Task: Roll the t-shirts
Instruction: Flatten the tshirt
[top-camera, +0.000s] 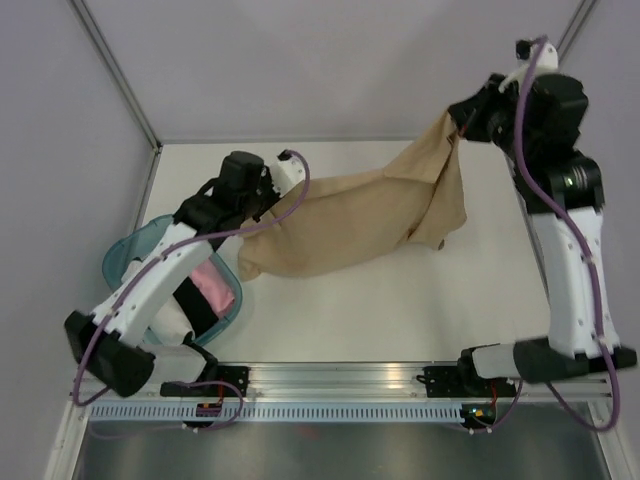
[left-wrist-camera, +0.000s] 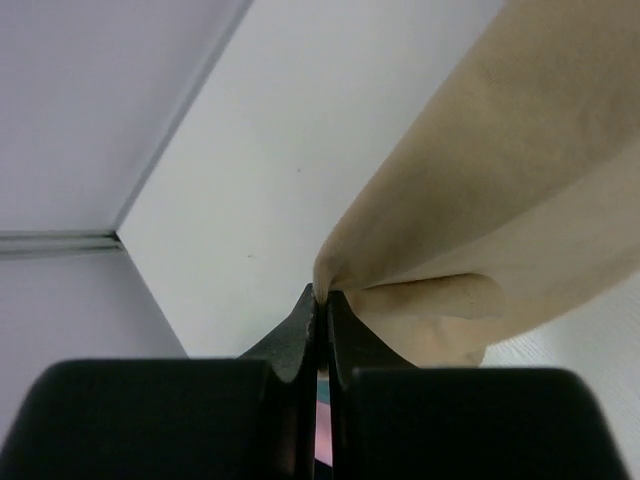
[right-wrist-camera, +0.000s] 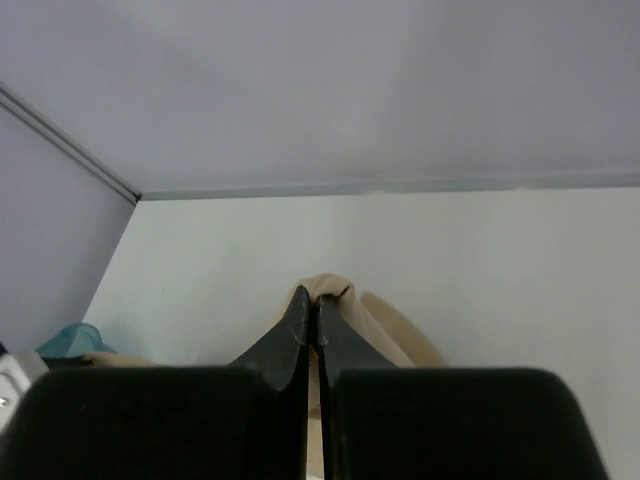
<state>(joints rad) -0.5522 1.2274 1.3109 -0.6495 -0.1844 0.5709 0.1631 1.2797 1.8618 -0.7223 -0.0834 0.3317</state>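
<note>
Tan cloth, soft and limp: the tan t-shirt (top-camera: 370, 225) hangs as a sagging sheet over the far half of the tabletop (top-camera: 350, 320), strung between my two arms. The left end effector (left-wrist-camera: 322, 295) is clamped on a pinch of fabric toward the left edge. The right end effector (right-wrist-camera: 312, 295) is clamped on another fold, raised near the far right corner. I judge the shirt light, floppy and unlikely to tear. It has no stiffness of its own, so it will fold wherever it isn't supported, and thin pinches like these could slip. Holds at the hem corners or shoulders should let it lie flat for rolling. I can't tell whether its lower edge touches the tabletop. At the near left corner sits a translucent teal basket (top-camera: 125, 255) with a pink roll (top-camera: 215, 285) in it. Something white beside it (top-camera: 175, 322), partly hidden by my left arm, may be another roll.
</note>
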